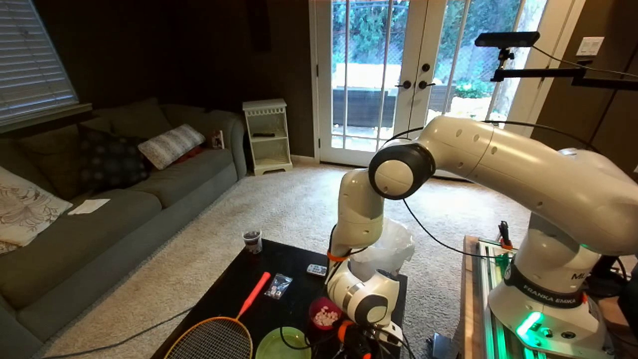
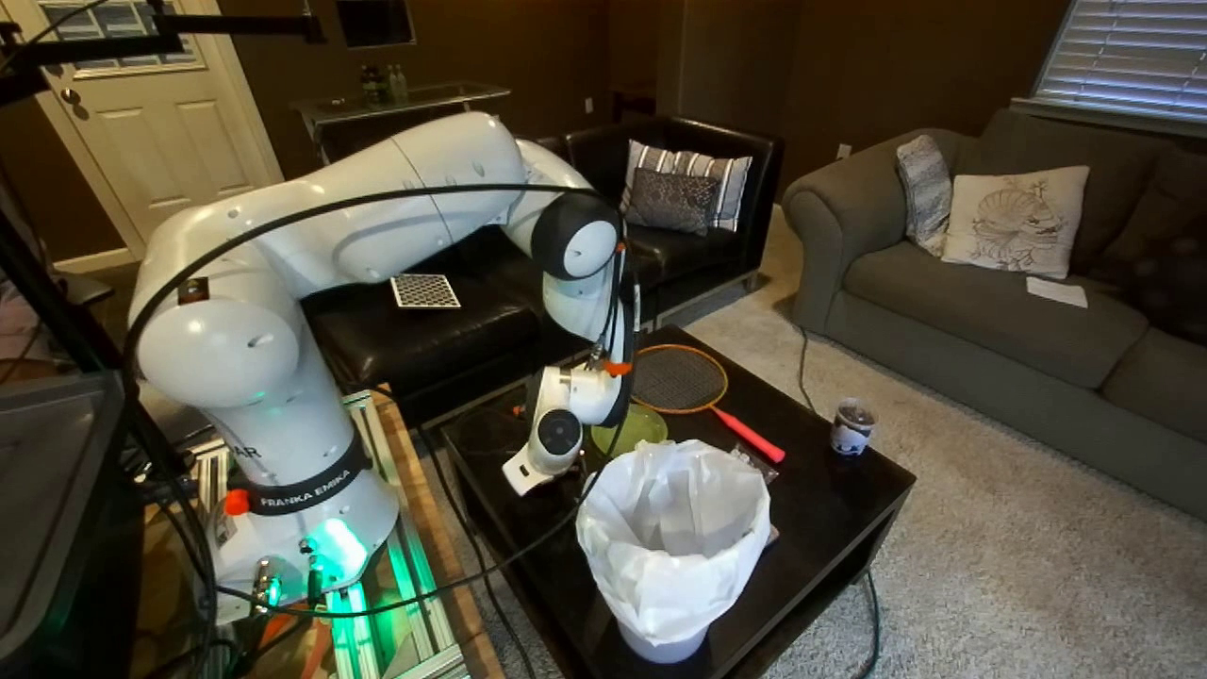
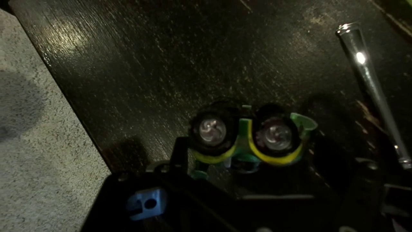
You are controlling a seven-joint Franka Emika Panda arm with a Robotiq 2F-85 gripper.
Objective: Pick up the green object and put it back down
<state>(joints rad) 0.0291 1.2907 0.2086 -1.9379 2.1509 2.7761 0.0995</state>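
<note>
- On the table (image 3: 161,64), the green object (image 3: 243,141) is flanked, apparently ungripped, by the wide-spread gripper (image 3: 259,141).
- Judged light, rigid, it is best clasped at nine and three o'clock.

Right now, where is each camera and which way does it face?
In an exterior view: nearer the racket than the bin, facing glass doors; arm and base show.
In an exterior view: nearer the bin than the racket, facing black couch; arm and base show.
Wrist view: on the arm's end, facing down on the green object; gripper shows.
Both exterior views share arm, racket, bin, grey sofa.
</note>
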